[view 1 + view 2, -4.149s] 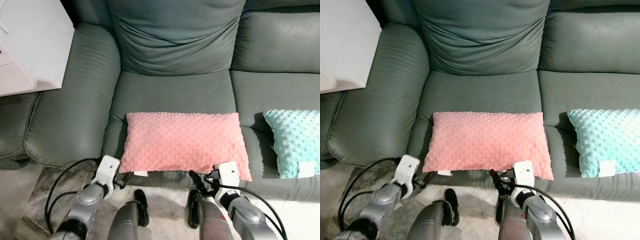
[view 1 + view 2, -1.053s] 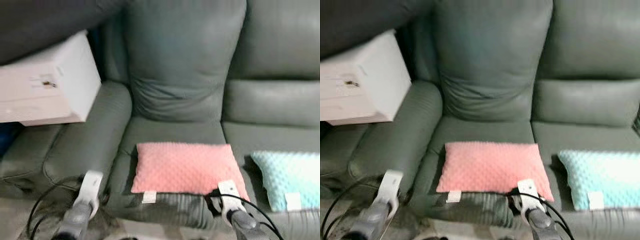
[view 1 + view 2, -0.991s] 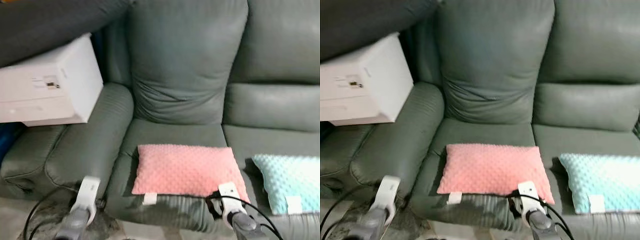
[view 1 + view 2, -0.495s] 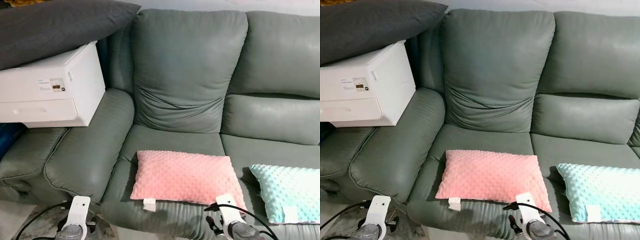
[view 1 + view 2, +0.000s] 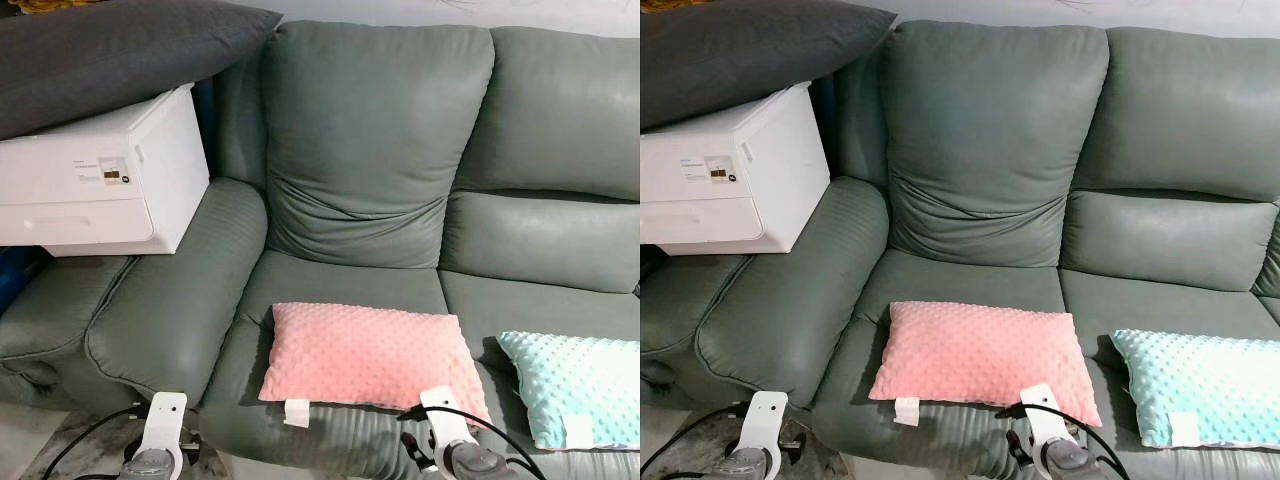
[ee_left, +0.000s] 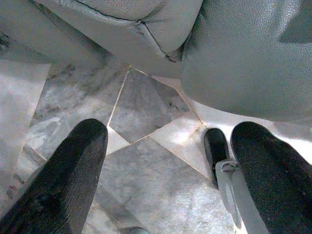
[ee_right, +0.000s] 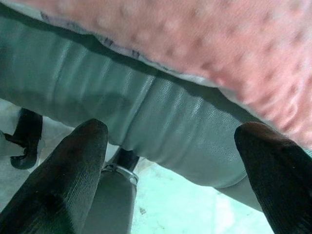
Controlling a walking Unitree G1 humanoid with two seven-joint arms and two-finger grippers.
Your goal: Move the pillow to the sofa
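I see the pink pillow (image 5: 367,355) lying flat on the sofa (image 5: 370,150) seat – placement looks done – with my right hand (image 7: 165,161) just below the pillow's front edge and my left hand (image 6: 165,161) over the floor, both spread and empty, so I'd only back away.

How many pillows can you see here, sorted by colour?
Pink pillow, on the sofa seat: 1
Turquoise pillow, on the seat to the right of it: 1
Dark grey pillow, on top of the white box: 1
Total: 3 pillows
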